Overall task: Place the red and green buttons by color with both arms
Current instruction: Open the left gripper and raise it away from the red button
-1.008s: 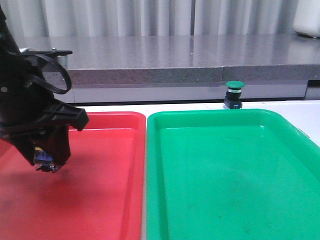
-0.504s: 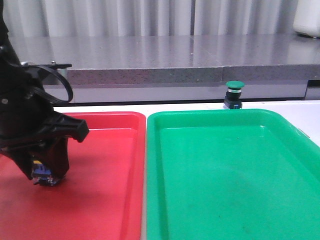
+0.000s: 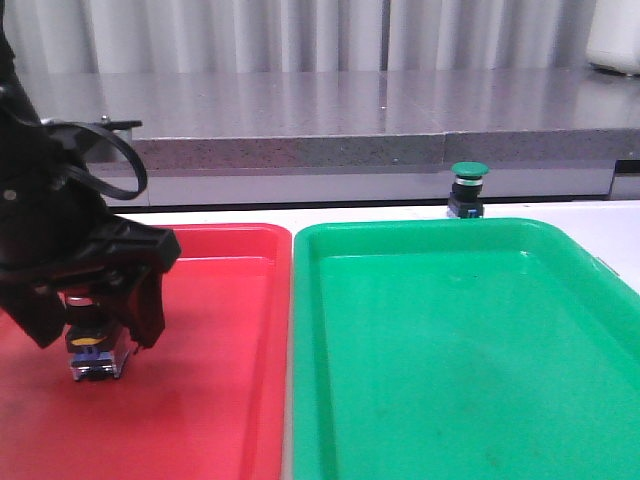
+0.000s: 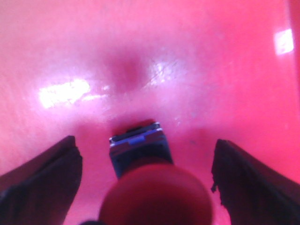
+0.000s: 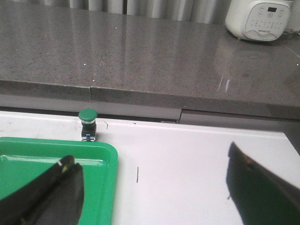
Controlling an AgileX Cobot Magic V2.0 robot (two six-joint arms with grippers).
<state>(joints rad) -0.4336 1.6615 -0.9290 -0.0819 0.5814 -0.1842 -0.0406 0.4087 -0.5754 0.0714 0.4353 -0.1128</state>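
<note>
Left arm point(image 3: 50, 200): reaches down at the left, cable looped above its wrist | Left tool point(image 3: 95, 325): points downward, fingers point(image 4: 42, 173) spread wide, nothing pinched between them | Right tool point(image 5: 154, 197): seen only from its wrist camera, fingers point(image 5: 47, 197) spread wide, gripping nothing

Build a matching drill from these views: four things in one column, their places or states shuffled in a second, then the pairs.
Things:
1. red button
2. green button
3. left gripper
4. green tray

Places or states:
A. on the white table, behind a tray's far rim
B. open, fingers either side of a button
C. holds nothing
D. standing on the red tray

Pairs: 1-D, 2-A, 3-B, 4-C
</note>
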